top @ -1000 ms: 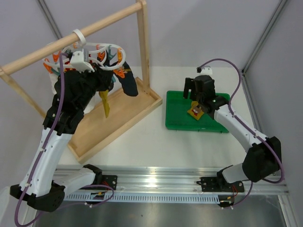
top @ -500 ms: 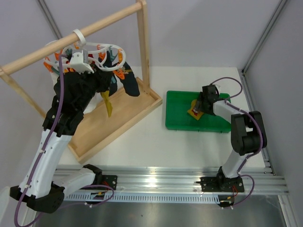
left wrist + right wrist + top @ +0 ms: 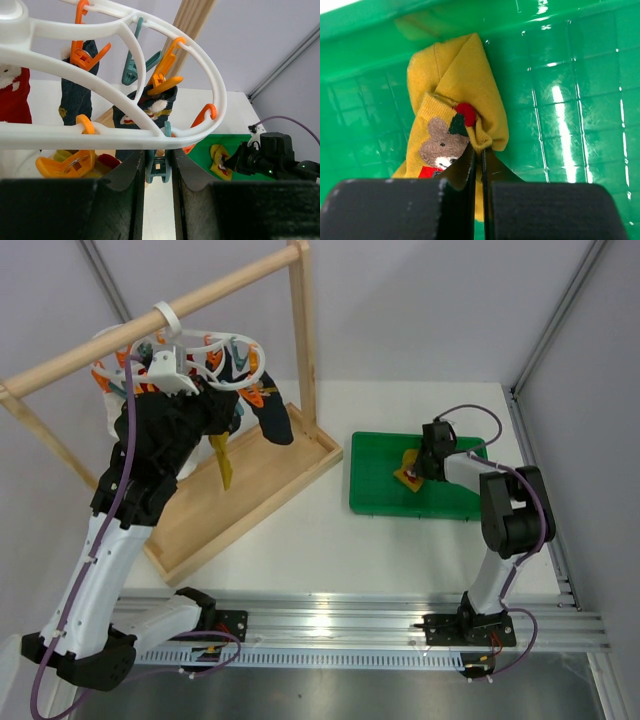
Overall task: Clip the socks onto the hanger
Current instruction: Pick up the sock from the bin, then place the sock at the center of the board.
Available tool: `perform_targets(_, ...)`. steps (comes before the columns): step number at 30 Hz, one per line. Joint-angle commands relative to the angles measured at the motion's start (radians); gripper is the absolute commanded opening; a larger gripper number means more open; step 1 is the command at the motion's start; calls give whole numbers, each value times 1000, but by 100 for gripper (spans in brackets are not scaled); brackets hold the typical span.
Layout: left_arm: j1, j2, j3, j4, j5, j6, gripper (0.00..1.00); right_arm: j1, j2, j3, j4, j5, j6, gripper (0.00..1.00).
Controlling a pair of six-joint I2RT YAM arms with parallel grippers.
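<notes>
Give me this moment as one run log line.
left fingers: closed on teal clip of hanger | right fingers: pinching mustard sock in green tray | sock: not yet clipped

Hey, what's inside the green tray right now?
One mustard-yellow sock with a bear picture lies folded in the green tray, its edge pinched by the right gripper. The gripper's fingers hide the sock's near end, and the arm covers part of the tray floor.

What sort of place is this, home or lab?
Probably a robot lab cell: panel walls in aluminium framing, an aluminium mounting rail, and staged props, a sock hanger on a wooden rack, a mustard sock in a green tray.
</notes>
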Motion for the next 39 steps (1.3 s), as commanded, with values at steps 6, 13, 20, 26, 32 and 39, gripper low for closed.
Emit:
perform_targets(6, 0, -8, -5, 18, -2, -9, 1, 205, -247, 105, -120, 120, -233, 0)
perform_targets(13, 0, -9, -5, 18, 1, -10, 1, 503, -377, 155, -181, 37, -342, 0)
perform_targets(20, 0, -12, -5, 19, 4, -13, 1, 689, -359, 152, -388, -346, -440, 1)
perform_targets(26, 0, -12, -2, 16, 10, -15, 1, 747, -226, 145, -509, -527, -604, 6)
perform_targets(32, 0, -14, -5, 19, 7, -15, 1, 732, -57, 211, -531, -486, -648, 21)
perform_targets(39, 0, -15, -5, 18, 1, -12, 1, 736, -145, 192, -404, 33, -380, 74)
